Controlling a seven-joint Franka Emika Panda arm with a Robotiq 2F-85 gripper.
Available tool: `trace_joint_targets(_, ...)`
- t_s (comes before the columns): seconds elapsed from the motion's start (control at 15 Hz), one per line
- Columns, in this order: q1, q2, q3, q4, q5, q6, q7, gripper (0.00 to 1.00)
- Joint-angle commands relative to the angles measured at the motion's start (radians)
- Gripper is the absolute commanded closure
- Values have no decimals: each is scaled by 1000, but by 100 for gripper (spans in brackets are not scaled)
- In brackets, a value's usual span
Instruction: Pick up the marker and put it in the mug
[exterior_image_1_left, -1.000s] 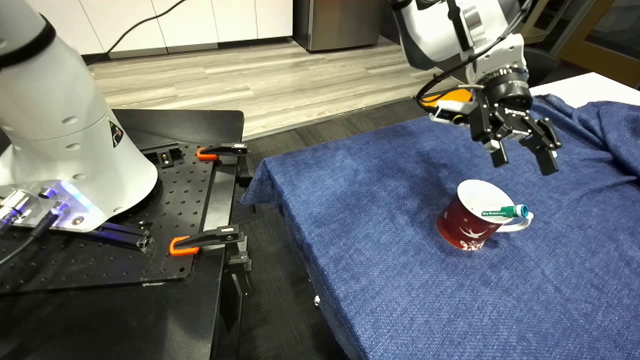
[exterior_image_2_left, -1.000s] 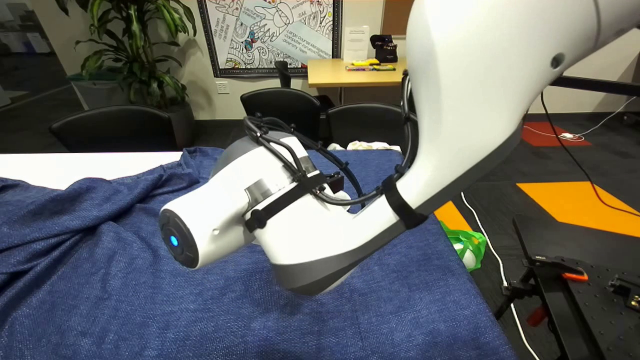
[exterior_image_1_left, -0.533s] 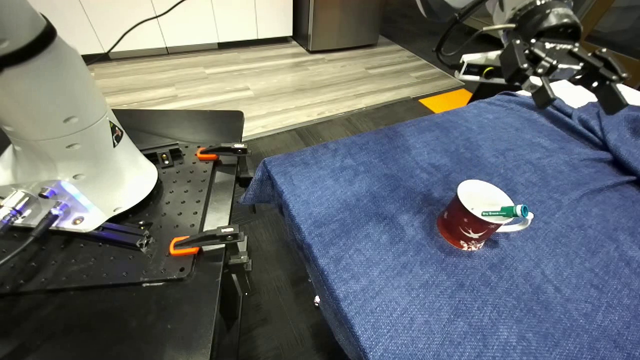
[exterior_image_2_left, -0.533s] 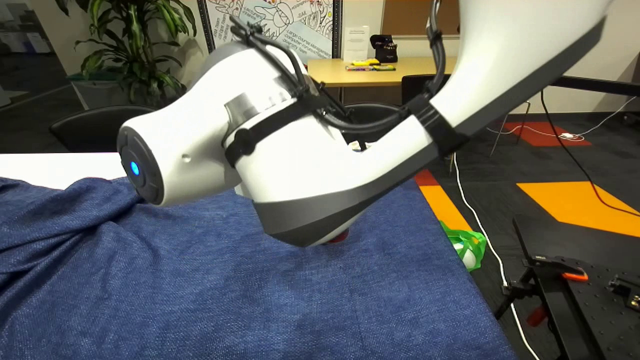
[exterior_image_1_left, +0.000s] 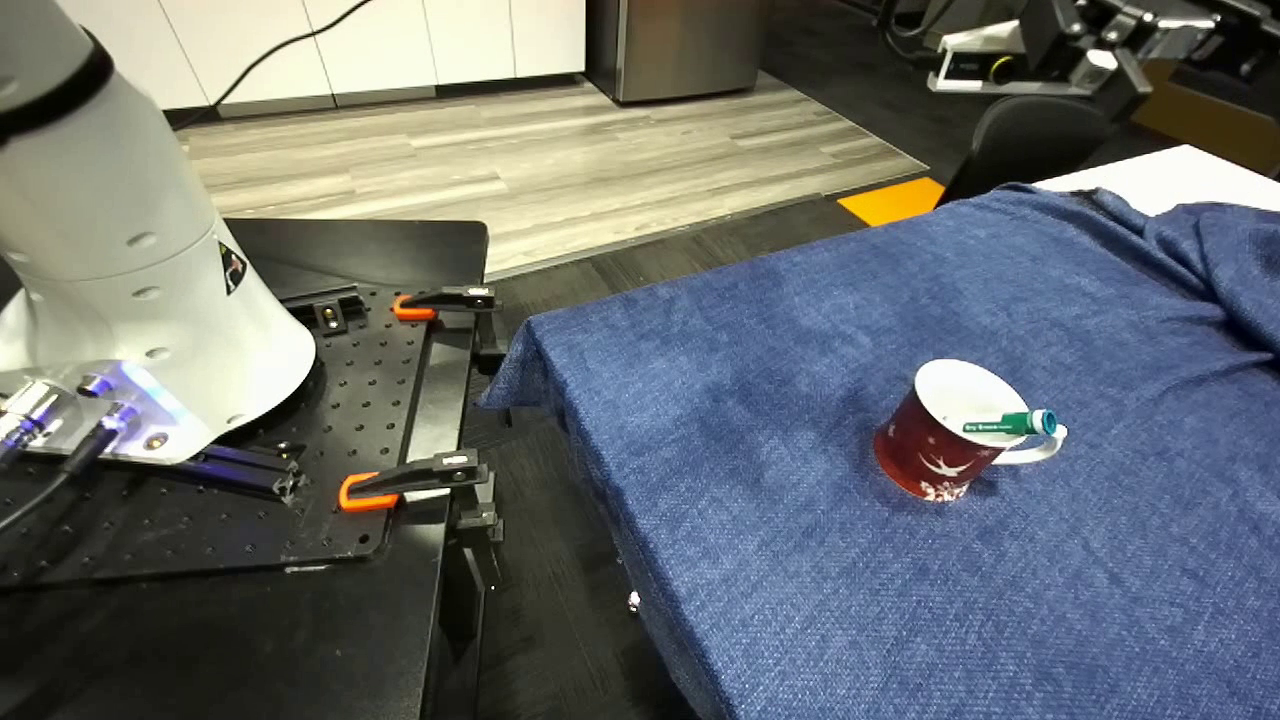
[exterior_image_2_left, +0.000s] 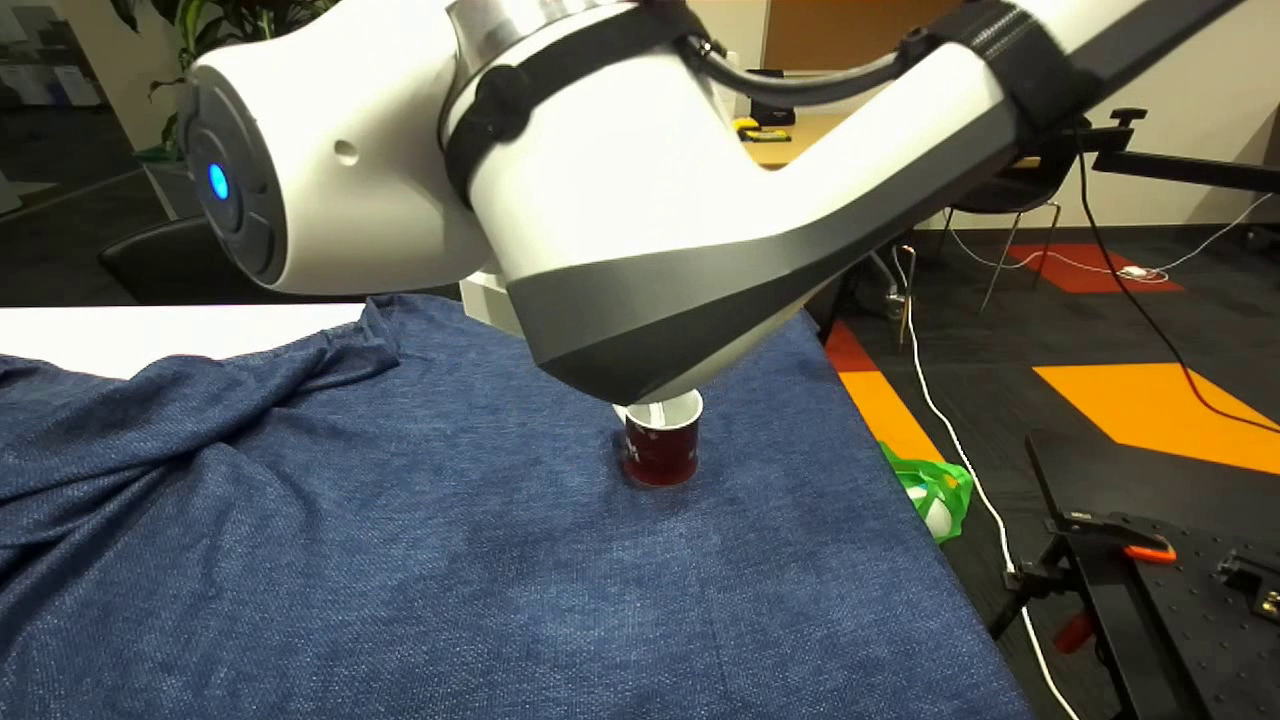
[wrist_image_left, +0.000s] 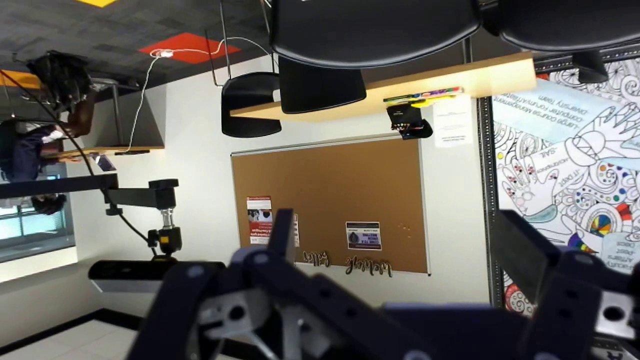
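The dark red mug (exterior_image_1_left: 915, 445) with a white inside and white handle stands upright on the blue cloth; it also shows below the arm in an exterior view (exterior_image_2_left: 660, 452). The teal-green marker (exterior_image_1_left: 1010, 423) is tilted in the mug. Its lower part is inside, and its blue-green end sticks out over the rim above the handle. My gripper (wrist_image_left: 400, 220) is open, with nothing between its fingers. In an exterior view, the gripper (exterior_image_1_left: 1180, 75) is high at the top right, well apart from the mug and partly cut off by the frame edge.
The blue cloth (exterior_image_1_left: 800, 500) covers the table and is bunched (exterior_image_2_left: 230, 420) at one end. A black chair (exterior_image_1_left: 1040, 140) stands behind the table. The wrist view is upside down and faces a wall with a corkboard (wrist_image_left: 325, 190), chairs and a wooden desk (wrist_image_left: 480, 75).
My arm and open gripper have risen and moved away from the mug, toward the top right in an exterior view. The mug and the marker in it have not moved.
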Motion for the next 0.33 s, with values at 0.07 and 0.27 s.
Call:
trace_joint_targets(0.07, -18, -1, 28, -2, -11, -11, 3, 0)
trace_joint_targets(0.27, -18, -1, 28, -4, -11, -11, 3, 0)
